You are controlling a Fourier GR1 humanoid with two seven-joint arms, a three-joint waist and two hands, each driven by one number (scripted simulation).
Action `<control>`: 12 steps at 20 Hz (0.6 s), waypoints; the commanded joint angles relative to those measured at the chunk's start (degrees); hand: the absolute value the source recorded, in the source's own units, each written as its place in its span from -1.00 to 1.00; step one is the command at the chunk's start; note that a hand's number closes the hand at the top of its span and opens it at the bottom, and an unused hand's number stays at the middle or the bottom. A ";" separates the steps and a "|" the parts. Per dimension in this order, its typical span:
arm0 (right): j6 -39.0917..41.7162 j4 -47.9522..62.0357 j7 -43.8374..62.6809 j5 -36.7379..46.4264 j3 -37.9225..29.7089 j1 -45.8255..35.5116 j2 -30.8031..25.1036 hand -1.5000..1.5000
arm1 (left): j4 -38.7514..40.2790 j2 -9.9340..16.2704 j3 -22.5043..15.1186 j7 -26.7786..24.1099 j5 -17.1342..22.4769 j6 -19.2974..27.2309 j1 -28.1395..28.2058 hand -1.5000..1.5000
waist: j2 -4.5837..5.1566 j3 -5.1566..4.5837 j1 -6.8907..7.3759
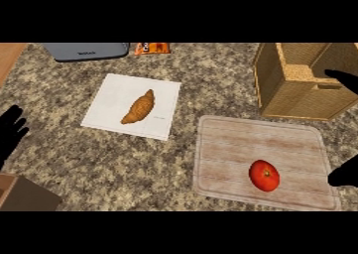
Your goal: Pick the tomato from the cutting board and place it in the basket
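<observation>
While the round red tomato (264, 175) lies untouched on the pale wooden cutting board (225, 149), the black right hand (350, 171) hangs beside it, fingers spread, holding nothing; pickup and the square woven basket (284, 96) remain ahead.

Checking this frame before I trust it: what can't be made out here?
Head view only:
- Right hand: mostly cut off by the right edge; fingers unreadable.
- Basket: its inside is hidden by its walls, and the right side is cut off.
- Grey appliance and orange packet: cropped at the top.
- Brown box: cropped at the bottom left.
</observation>
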 commanded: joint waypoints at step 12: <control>-4.91 -5.16 7.72 2.68 3.44 5.38 -0.55 -1.00 | 5.35 -6.66 -8.39 -1.93 -0.64 0.66 6.95 0.00 | 2.60 -2.70 1.13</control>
